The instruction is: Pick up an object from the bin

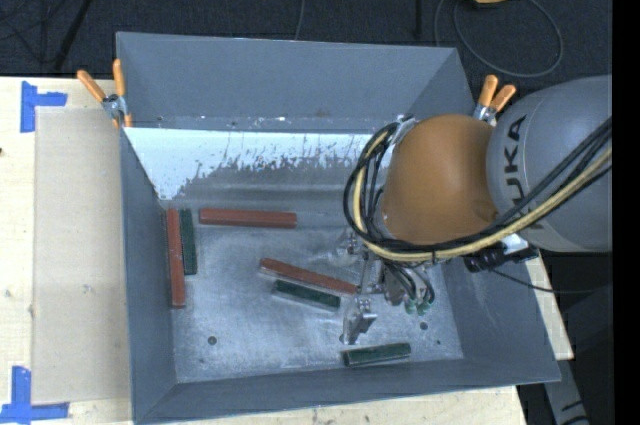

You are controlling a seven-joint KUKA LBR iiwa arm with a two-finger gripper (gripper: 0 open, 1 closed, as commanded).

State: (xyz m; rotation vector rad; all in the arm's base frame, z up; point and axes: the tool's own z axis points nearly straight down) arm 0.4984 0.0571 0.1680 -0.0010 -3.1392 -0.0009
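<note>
My gripper [358, 321] hangs low in the right part of the bin, under the orange cover. A dark green flat bar [377, 353] lies on the floor just below it, near the front wall. To its left lie a reddish-brown bar [305, 275] and a dark green bar [306, 294], side by side and slanted. I see nothing between the fingers.
A reddish-brown bar [247, 218] lies level toward the back of the floor. At the left wall a long reddish-brown bar [176, 256] and a shorter dark green bar [188, 241] lie lengthwise together. The arm and its cables cover the bin's right side.
</note>
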